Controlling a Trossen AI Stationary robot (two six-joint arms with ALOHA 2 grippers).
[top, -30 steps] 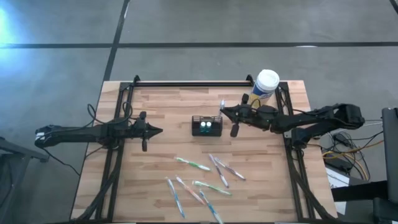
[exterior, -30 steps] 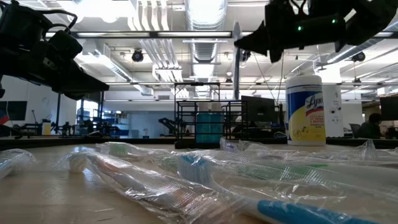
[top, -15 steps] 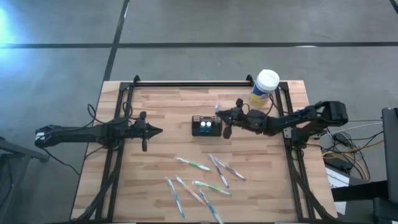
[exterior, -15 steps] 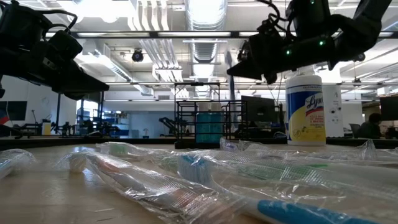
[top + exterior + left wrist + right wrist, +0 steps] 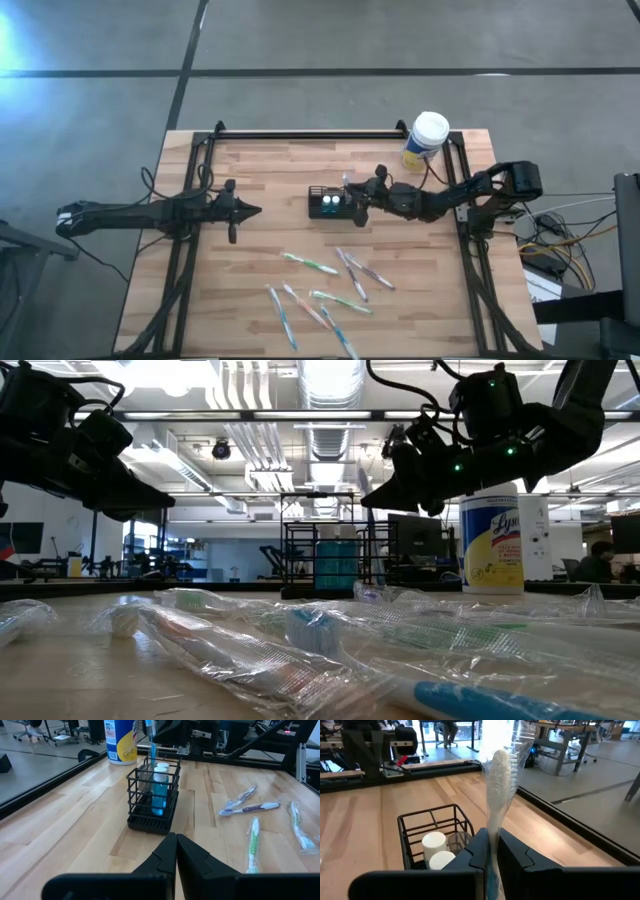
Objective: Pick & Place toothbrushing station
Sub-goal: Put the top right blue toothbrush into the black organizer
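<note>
Holder [image 5: 332,202] sits near the middle of the table [image 5: 250,300], a bit toward the back. It is a small black wire box with two white-capped tubes [image 5: 437,850] standing inside it.

The right gripper [image 5: 352,192] is right at the holder's right side, just above its rim. Its two fingers are pinched tight on a wrapped toothbrush [image 5: 496,785]. The brush stands nearly straight up and down, with the bristle end up and the handle end down between the fingers. In the right wrist view, the holder lies just ahead of the fingers and below them, and an open cell with no tube shows beside the two tubes. So the brush points the right way to slide down into it; it likely needs a small shift over that cell first, then a straight drop.

The left gripper [image 5: 255,210] waits well off to the holder's left, fingers together, holding nothing. The right arm is much nearer.

More wrapped brushes [image 5: 330,285] lie flat at the front of the table. A canister [image 5: 426,138] stands at the back right
</note>
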